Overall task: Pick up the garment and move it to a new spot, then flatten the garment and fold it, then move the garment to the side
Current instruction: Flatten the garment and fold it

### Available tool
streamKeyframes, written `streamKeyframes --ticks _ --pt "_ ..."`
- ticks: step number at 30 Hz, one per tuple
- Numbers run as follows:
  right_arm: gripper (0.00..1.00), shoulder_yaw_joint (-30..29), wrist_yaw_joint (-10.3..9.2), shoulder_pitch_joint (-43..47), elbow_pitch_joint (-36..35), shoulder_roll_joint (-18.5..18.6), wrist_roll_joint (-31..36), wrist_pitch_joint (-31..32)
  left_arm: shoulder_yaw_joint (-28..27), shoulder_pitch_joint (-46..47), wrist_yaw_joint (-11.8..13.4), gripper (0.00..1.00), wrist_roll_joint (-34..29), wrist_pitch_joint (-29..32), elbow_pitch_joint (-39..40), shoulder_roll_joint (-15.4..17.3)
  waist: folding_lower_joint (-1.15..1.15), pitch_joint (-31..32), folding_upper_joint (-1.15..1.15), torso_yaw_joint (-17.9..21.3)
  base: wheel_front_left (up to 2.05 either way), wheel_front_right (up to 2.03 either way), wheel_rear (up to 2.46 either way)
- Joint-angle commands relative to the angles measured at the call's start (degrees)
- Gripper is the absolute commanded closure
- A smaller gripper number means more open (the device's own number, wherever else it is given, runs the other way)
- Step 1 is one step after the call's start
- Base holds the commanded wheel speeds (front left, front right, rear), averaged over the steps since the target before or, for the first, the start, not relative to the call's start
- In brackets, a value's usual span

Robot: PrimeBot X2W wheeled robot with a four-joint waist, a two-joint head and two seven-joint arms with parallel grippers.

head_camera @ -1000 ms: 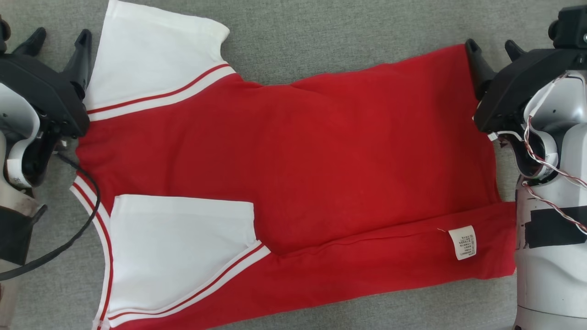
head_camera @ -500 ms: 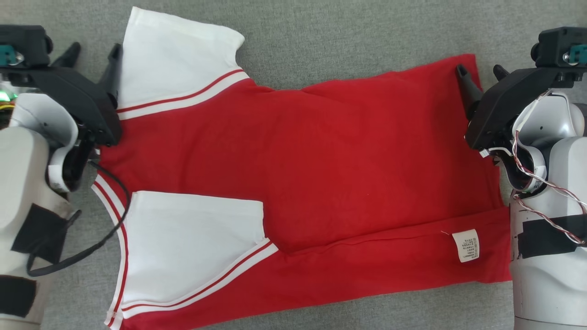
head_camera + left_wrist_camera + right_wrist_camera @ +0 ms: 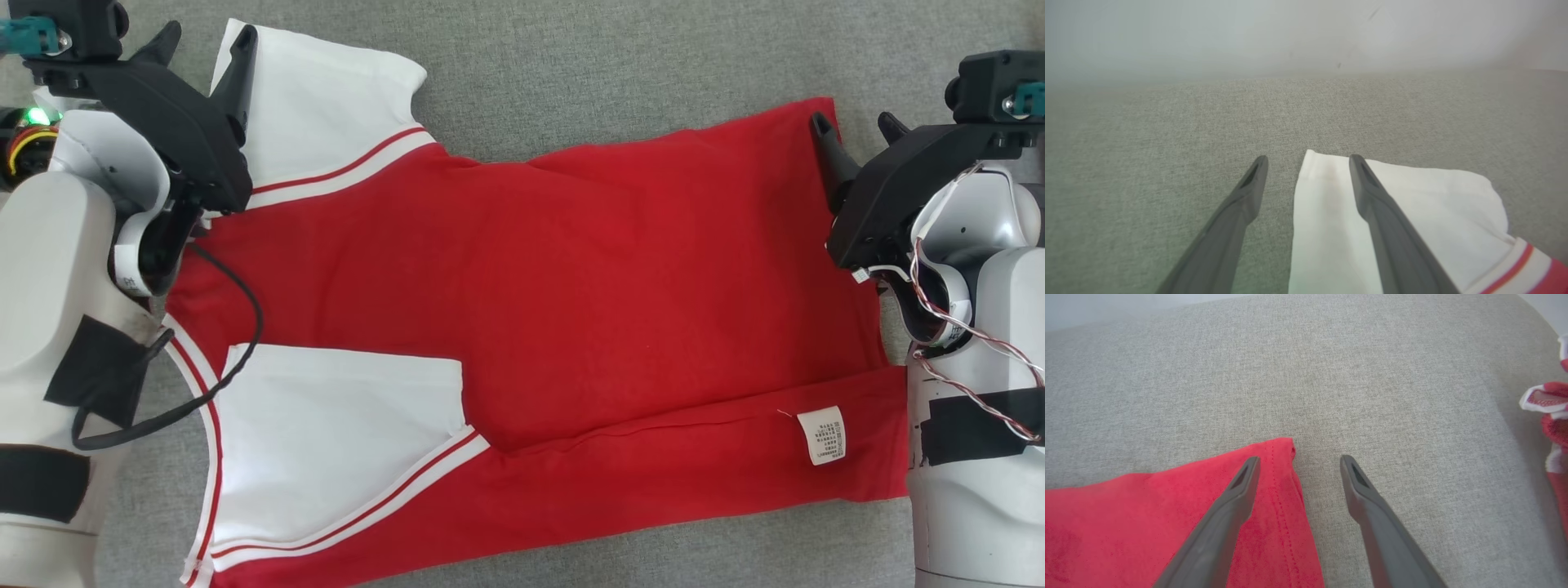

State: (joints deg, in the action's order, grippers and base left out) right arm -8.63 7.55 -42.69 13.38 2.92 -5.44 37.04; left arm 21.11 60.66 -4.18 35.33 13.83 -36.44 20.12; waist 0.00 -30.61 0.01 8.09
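Observation:
The garment [image 3: 571,302], a red shirt with white sleeves and red-striped white trim, lies spread flat on the grey fabric surface, its near long edge folded over with a white label [image 3: 822,435] showing. My left gripper [image 3: 208,41] is open at the far white sleeve [image 3: 1412,204], one finger over the sleeve and one over bare fabric. My right gripper [image 3: 853,124] is open at the far hem corner [image 3: 1284,447], one finger above the red cloth and the other beside it. Neither holds anything.
The grey fabric surface [image 3: 571,65] extends past the shirt on the far side. A pale wall rises beyond it in the left wrist view. Another red and white piece of cloth [image 3: 1551,416] lies at the right edge of the right wrist view.
The head view has shifted. My left gripper has moved forward and inward, over the edge of the white sleeve. The right gripper has stayed at the hem corner. Both remain open.

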Motion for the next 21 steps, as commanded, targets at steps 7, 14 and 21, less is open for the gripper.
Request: streamKeyframes --ticks 7,14,21 --pt "0.0 0.65 -0.16 -1.04 0.83 -0.03 -1.17 0.68 0.54 0.58 -0.09 0.0 0.12 0.98 -2.67 0.99 0.0 -1.34 -0.01 0.95 0.0 0.0 0.0" --pt "0.0 0.69 -0.16 -2.19 2.79 -0.04 -1.05 0.13 0.88 1.52 -0.28 0.0 0.52 1.33 -3.88 1.18 0.0 -2.18 -0.01 1.34 0.0 0.0 0.0" --pt "0.0 2.58 -0.16 -3.84 6.32 -0.07 -1.98 0.33 1.15 1.44 -0.94 0.06 1.78 4.47 -5.42 2.61 0.0 -2.57 -0.01 1.81 0.0 0.0 0.0"
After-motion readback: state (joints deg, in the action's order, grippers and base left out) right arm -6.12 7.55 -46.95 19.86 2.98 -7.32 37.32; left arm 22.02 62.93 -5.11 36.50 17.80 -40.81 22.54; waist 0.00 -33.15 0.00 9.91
